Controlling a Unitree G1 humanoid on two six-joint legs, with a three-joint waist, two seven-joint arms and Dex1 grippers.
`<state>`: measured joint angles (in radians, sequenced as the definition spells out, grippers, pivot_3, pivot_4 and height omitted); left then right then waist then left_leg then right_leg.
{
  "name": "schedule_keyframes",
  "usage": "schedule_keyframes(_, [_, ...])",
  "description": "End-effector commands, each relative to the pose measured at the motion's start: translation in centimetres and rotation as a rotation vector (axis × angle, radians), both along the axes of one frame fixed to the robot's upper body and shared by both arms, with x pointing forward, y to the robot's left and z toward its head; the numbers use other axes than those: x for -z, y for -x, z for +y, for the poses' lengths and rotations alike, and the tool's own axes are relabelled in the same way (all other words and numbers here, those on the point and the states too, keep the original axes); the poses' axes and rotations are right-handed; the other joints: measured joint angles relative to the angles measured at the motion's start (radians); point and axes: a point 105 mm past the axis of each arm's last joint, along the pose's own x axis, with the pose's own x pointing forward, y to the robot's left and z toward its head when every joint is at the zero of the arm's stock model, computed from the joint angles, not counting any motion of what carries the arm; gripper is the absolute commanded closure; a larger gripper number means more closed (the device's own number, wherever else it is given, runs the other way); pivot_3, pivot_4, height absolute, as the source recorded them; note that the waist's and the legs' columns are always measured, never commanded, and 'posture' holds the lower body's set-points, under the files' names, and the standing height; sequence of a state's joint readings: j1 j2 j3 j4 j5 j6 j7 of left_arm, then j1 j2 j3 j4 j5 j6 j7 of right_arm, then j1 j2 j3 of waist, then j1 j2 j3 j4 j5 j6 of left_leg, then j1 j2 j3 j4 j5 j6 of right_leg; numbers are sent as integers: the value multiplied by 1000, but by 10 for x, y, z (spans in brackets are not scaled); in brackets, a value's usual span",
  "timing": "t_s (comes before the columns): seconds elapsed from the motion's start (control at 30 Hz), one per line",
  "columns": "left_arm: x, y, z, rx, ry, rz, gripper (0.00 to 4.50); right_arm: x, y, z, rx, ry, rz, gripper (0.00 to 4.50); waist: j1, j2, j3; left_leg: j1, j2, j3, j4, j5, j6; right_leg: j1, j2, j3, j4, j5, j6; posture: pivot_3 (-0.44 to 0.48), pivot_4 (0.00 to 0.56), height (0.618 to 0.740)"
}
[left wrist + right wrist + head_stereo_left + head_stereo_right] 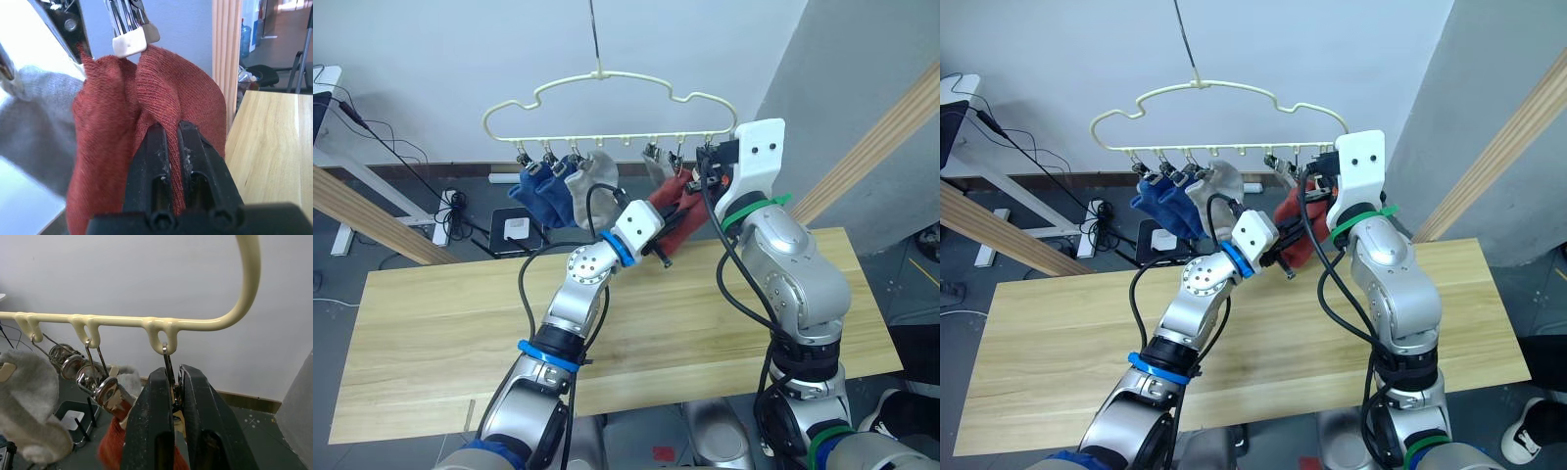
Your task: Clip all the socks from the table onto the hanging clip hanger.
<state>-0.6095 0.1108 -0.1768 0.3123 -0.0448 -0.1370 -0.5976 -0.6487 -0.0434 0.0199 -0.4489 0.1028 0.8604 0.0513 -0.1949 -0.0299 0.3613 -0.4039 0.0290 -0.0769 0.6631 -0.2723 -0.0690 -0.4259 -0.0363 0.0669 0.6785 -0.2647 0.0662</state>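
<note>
The pale-yellow clip hanger (607, 98) hangs above the table's (440, 333) far edge. Two blue socks (536, 192) and a grey sock (589, 176) hang from its left clips, and another grey sock (655, 163) hangs further right. My left gripper (168, 129) is shut on a rust-red sock (161, 93), holding its top edge up at a white-padded clip (129, 41). A second rust-red sock (98, 122) hangs from the neighbouring clip. My right gripper (172, 377) is shut on the handles of the rightmost clip (166, 357), with red fabric below it.
Thick wooden rails slant at the left (372, 220) and right (876, 142) of the table. Cables and a white power unit (514, 227) lie on the floor behind it. A white desk (328, 127) stands at the far left.
</note>
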Motion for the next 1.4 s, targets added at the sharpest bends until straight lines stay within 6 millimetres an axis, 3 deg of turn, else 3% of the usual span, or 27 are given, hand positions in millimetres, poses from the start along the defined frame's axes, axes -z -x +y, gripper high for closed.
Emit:
schedule_keyframes(0.03, [-18, 1, -4, 6, 50, -44, 4497, -11, 7, -2, -2, -13, -46, 4500, 0, 0, 0, 0, 0, 0, 0, 0, 0, 0, 0, 0, 0, 0, 0, -301, 343, 733])
schedule_keyframes(0.4, [-25, -2, -4, -11, 77, -55, 4497, -8, 6, -5, 15, -11, -30, 4500, 0, 0, 0, 0, 0, 0, 0, 0, 0, 0, 0, 0, 0, 0, 0, -302, 341, 733])
schedule_keyframes(0.8, [-27, -1, -3, 0, 89, -44, 4500, -13, 14, -13, 18, -21, -53, 176, -1, 0, 0, 0, 0, 0, 0, 0, 0, 0, 0, 0, 0, 0, 0, -305, 337, 733])
schedule_keyframes(0.83, [-25, 0, -1, 13, 87, -34, 4500, -14, 17, -14, 6, -14, -59, 47, -1, 0, 0, 0, 0, 0, 0, 0, 0, 0, 0, 0, 0, 0, 0, -309, 334, 733])
schedule_keyframes(1.03, [-9, 19, 24, 147, -16, 81, 2719, -9, 42, -22, -150, 101, -76, 0, -4, 0, 0, 0, 0, 0, -1, 0, 0, 0, 0, 0, -1, 0, 0, -320, 324, 733])
schedule_keyframes(1.2, [-15, 45, 58, 230, -96, 126, 1262, -6, 55, -25, -308, 233, -65, 0, -6, 0, 0, 1, 0, 0, 0, 0, 0, 0, 0, 1, 1, 0, 0, -305, 306, 733])
schedule_keyframes(1.33, [-29, 57, 97, 177, -144, 156, 88, -6, 64, -25, -451, 336, -48, 0, -4, 0, 0, 2, 0, 0, 0, 0, 0, 1, 0, 1, 1, 0, 0, -288, 291, 733])
schedule_keyframes(1.4, [-34, 60, 123, 105, -176, 180, 24, -8, 65, -28, -486, 377, -44, 0, -4, 0, 0, 2, 0, 0, 0, 0, 0, 1, 0, 0, 1, 0, 0, -265, 281, 733])
